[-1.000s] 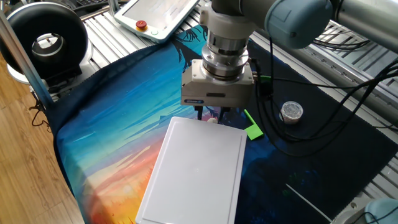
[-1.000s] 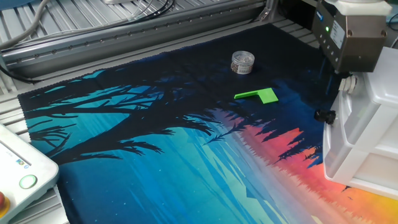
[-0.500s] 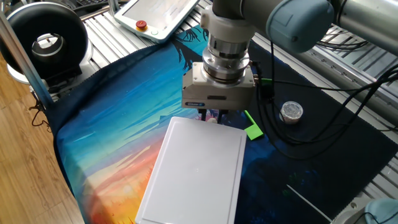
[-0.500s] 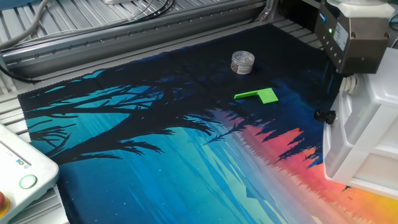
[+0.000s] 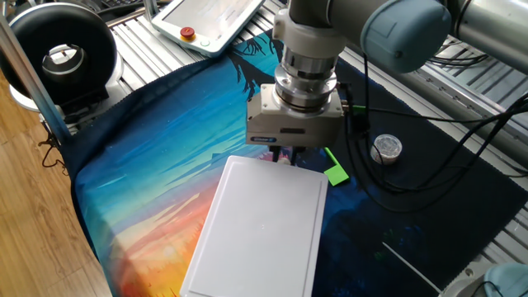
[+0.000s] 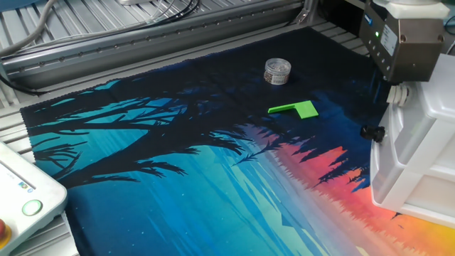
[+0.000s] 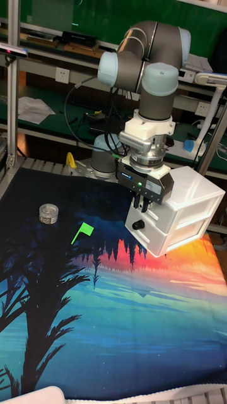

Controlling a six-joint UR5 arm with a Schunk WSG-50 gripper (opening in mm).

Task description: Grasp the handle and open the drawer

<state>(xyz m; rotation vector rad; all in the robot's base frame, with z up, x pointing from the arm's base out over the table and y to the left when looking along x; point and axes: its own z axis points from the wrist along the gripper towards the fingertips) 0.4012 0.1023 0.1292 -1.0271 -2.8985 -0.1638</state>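
Note:
A large white box (image 5: 264, 231) lies on the painted cloth, with stacked drawers in its end face. My gripper (image 5: 283, 155) points down at that face, right at the box's far edge. Seen from the other side, the gripper (image 6: 399, 96) hangs against the top drawer (image 6: 416, 131). A small white rounded handle (image 6: 401, 94) shows just under the gripper body. In the tall view the dark fingers (image 7: 137, 201) stand close together on the drawer (image 7: 159, 221) front, shut on the handle, which is mostly hidden there. How far out the drawer stands cannot be told.
A black knob (image 7: 138, 225) sits on the lower drawer front. A green plastic piece (image 6: 297, 109) and a round clear jar (image 6: 277, 71) lie on the cloth beside the box. A teach pendant (image 5: 210, 21) rests at the back, and black cables (image 5: 412, 165) trail from the arm.
The gripper has shifted a few pixels to the right in both fixed views, its fingers still at the drawer front. The box edge and the black knob followed very slightly.

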